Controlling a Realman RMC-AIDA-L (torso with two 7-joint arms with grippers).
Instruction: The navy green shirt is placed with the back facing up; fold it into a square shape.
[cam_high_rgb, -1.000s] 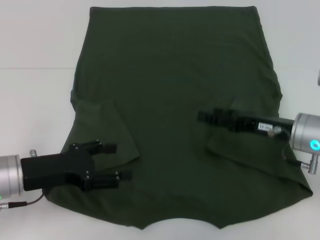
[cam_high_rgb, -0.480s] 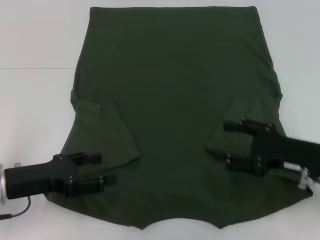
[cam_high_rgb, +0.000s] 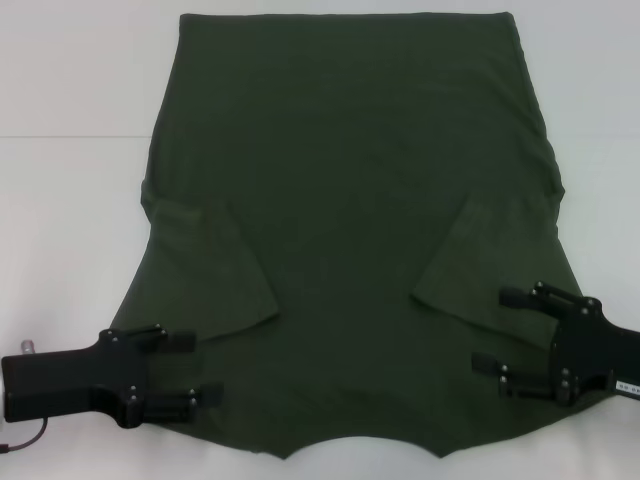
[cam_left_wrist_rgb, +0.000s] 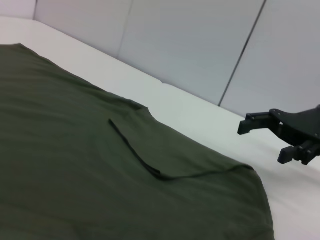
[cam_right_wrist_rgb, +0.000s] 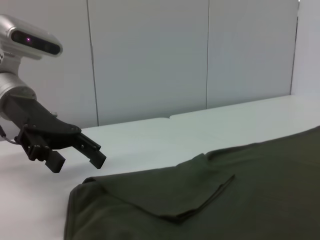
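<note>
The navy green shirt (cam_high_rgb: 350, 200) lies flat on the white table, plain back up, collar at the near edge. Both sleeves are folded inward: the left sleeve flap (cam_high_rgb: 215, 265) and the right sleeve flap (cam_high_rgb: 480, 270) lie on the body. My left gripper (cam_high_rgb: 195, 370) is open and empty over the near left corner of the shirt. My right gripper (cam_high_rgb: 492, 328) is open and empty over the near right corner. The shirt also shows in the left wrist view (cam_left_wrist_rgb: 100, 190) and in the right wrist view (cam_right_wrist_rgb: 225, 200). The right gripper shows in the left wrist view (cam_left_wrist_rgb: 261, 142), and the left gripper shows in the right wrist view (cam_right_wrist_rgb: 77, 162).
The white table (cam_high_rgb: 70, 200) shows bare on both sides of the shirt and along the near edge. Pale wall panels (cam_right_wrist_rgb: 150, 55) stand behind the table in the wrist views.
Both grippers have drawn back toward the near edge and outward. The right one moved partly off the right sleeve flap. Both sleeve flaps stay folded where they lay.
</note>
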